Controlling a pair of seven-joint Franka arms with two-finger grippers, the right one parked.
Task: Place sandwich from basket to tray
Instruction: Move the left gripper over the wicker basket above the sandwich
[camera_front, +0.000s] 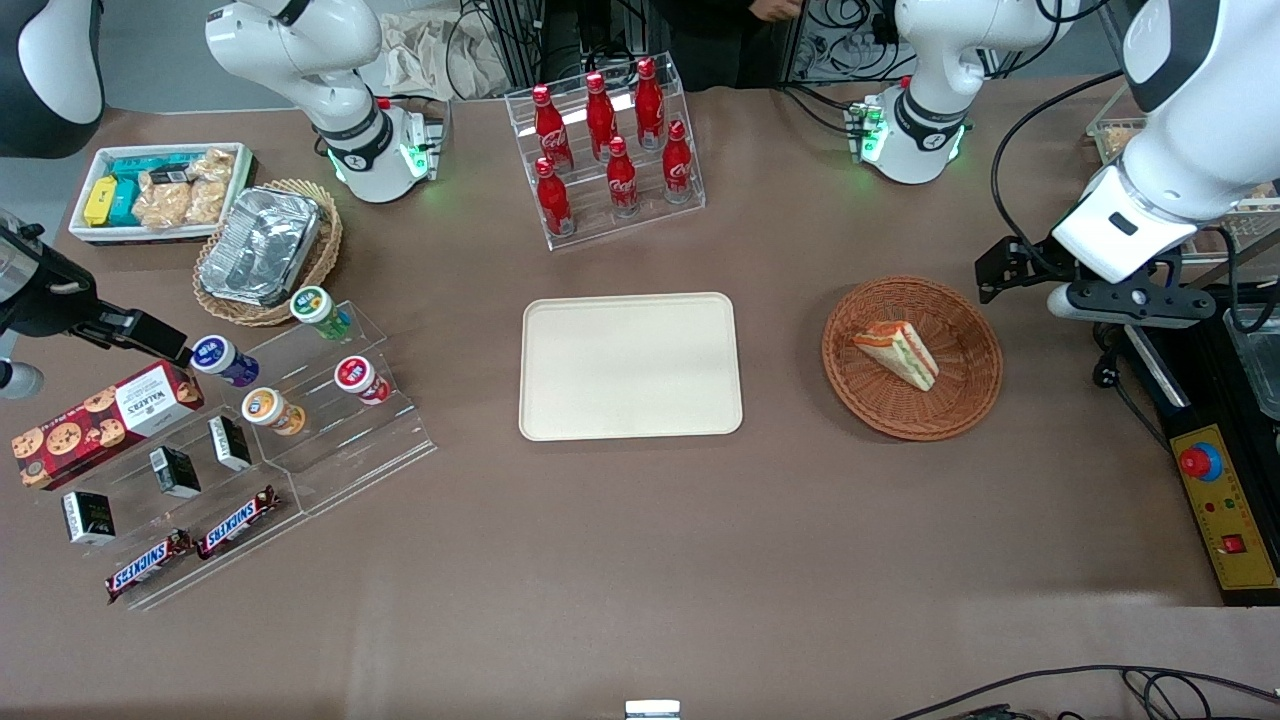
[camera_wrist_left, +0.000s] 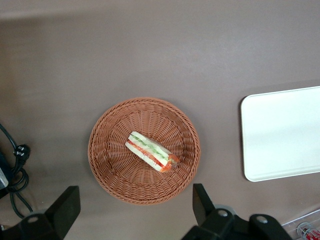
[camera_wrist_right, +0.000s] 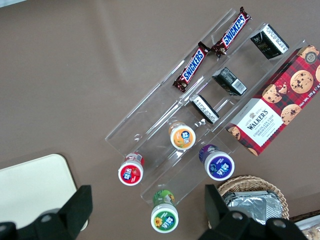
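Above the tabletop, just beside the basket (camera_front: 912, 357) at the working arm's end, I hold my tool (camera_wrist_left: 135, 207) wide; I should descend over the sandwich (camera_wrist_left: 152, 151) lying inside, pinching its long bread faces gently before crossing to the tray (camera_front: 630, 366).

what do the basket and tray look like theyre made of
Basket: woven wicker or rattan by its ribbed reddish-brown weave, slightly glossy. Tray: probably moulded plastic, given its smooth matte cream surface and rounded low rim. The open pincer hangs above the basket, which holds the sandwich.
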